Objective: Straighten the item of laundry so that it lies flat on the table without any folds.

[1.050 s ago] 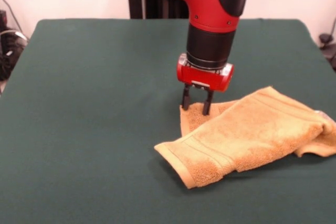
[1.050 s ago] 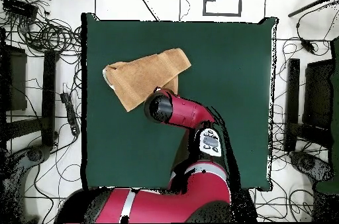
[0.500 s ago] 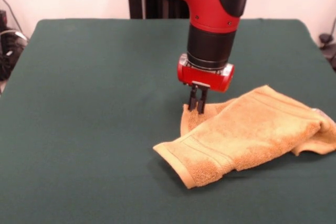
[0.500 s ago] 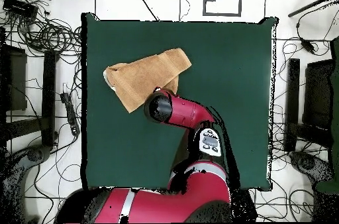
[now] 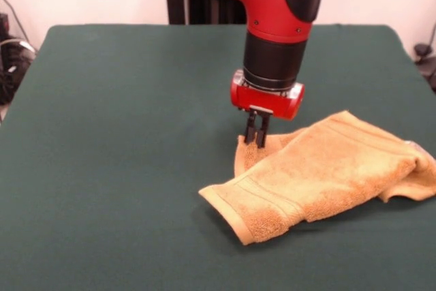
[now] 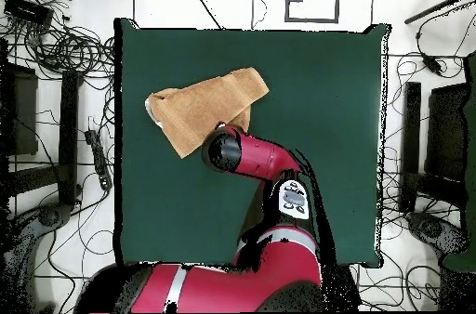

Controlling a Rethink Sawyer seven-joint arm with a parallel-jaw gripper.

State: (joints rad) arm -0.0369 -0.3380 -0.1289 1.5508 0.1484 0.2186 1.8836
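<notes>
The orange-tan towel (image 5: pixel 327 172) lies folded over itself on the green table (image 5: pixel 122 134), with a stripe band near its front end and a small white tag at its right edge. My gripper (image 5: pixel 255 138) stands at the towel's back left corner, fingers shut on that lower layer's edge. Seen from overhead, the towel (image 6: pixel 204 106) lies toward the table's upper left, and the arm's head (image 6: pixel 225 150) hides the gripper and the towel's nearest corner.
The green table (image 6: pixel 316 124) extends far beyond the towel on two sides. Cables and stands lie on the floor around the table, off its edges.
The gripper's fingers went from open astride the towel's corner to shut on it. The towel's front end has hardly moved; the arm has held its place over the last half second.
</notes>
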